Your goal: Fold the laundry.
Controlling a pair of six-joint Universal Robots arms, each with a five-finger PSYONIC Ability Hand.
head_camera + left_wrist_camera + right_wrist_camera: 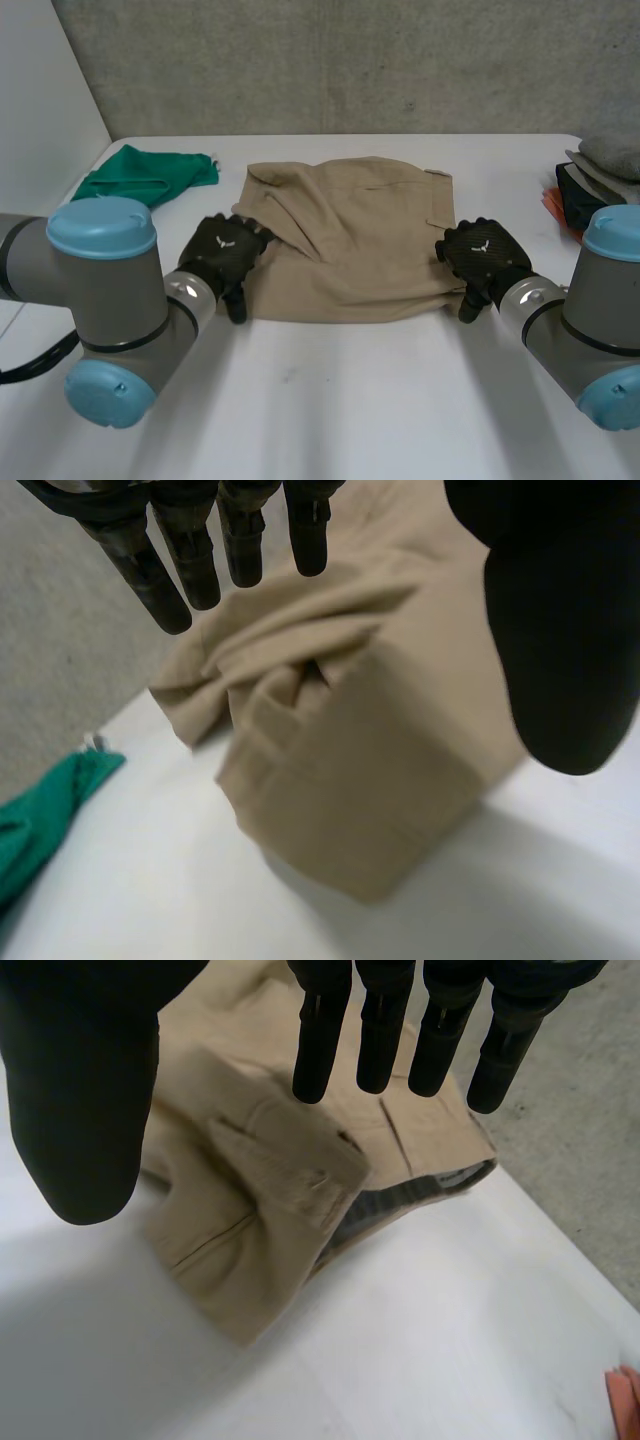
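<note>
**Both hands open, one at each side of the tan shorts**

Head view: the grey left arm (100,290) and right arm (600,310) sit right up front. The left hand (225,250) is at one side edge of the folded tan shorts (350,240) and the right hand (482,255) at the other, on the white tabletop (330,400). A green cloth (150,175) lies well beyond the left fingers.

Left wrist view: fingers (165,580) straight and spread, thumb apart, gripping nothing, with bunched shorts under them.

Right wrist view: same deal, straight fingers (320,1040) holding nothing, with an open edge of the shorts below the fingertips.

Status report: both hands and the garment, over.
Left hand open at left edge of tan garment; right hand open at its right edge. Garment rumpled on table. Green cloth apart, nothing blocking.
</note>
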